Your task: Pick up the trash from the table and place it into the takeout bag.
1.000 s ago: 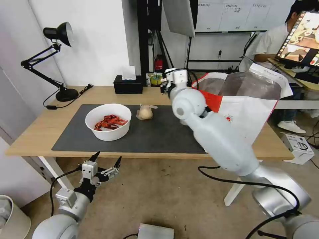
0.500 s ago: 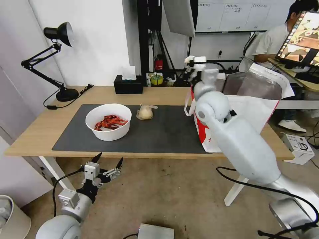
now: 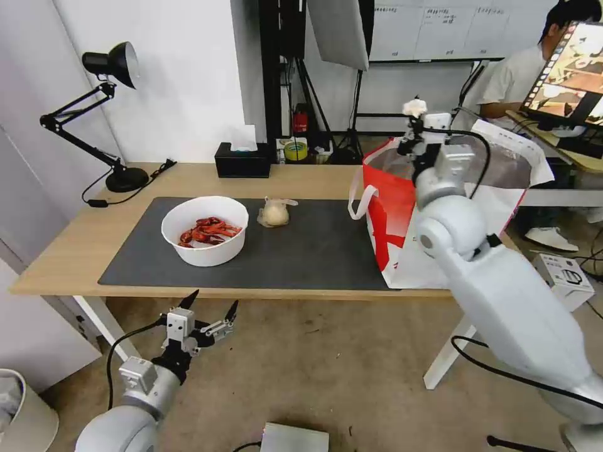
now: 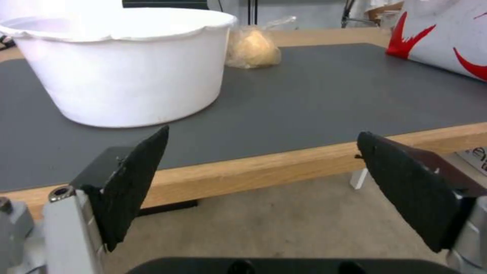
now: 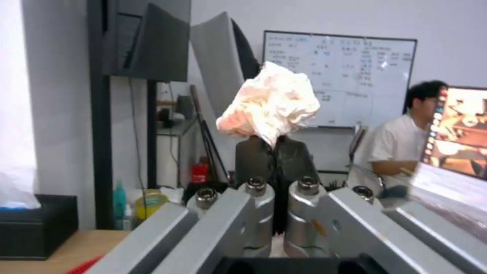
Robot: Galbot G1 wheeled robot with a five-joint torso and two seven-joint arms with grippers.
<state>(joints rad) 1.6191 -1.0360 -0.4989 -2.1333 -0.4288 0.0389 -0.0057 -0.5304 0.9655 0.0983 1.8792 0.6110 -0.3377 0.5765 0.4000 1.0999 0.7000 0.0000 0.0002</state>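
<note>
My right gripper (image 3: 414,116) (image 5: 273,146) is shut on a crumpled white tissue (image 5: 270,104) (image 3: 414,107), held high over the open mouth of the white-and-red takeout bag (image 3: 402,232) at the table's right end. On the dark grey mat (image 3: 301,257) stand a white bowl of red crayfish shells (image 3: 204,237) (image 4: 121,64) and a knotted clear bag with a beige lump (image 3: 275,212) (image 4: 252,48). My left gripper (image 3: 209,306) (image 4: 264,167) hangs open below the table's front edge (image 3: 207,292), in front of the bowl.
A black tissue box (image 3: 243,160) and a black desk lamp (image 3: 113,113) stand at the table's back. A small white box (image 3: 565,276) lies on the floor to the right. A person sits at a desk behind the bag.
My right arm has swung right and up with the tissue, from the table's back middle to above the bag's opening. The left gripper has sunk slightly.
</note>
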